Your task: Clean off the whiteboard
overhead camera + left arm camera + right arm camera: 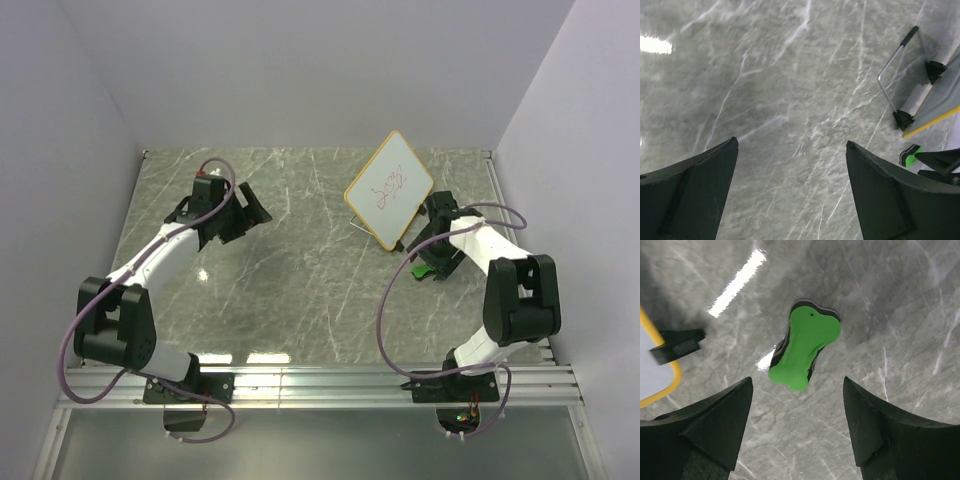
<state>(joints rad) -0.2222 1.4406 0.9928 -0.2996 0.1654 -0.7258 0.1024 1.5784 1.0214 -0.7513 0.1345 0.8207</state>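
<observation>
The whiteboard stands tilted on its thin metal stand at the back right, with red scribbles on its face. Its edge and stand show in the left wrist view, and a framed corner in the right wrist view. A small green eraser lies flat on the table just ahead of my right gripper, which is open and empty above it. The eraser peeks out green under that gripper in the top view. My left gripper is open and empty over the table's left middle.
The grey marble table is bounded by white walls at the back and both sides. A metal rail runs along the near edge by the arm bases. The right arm's cable loops left of its base.
</observation>
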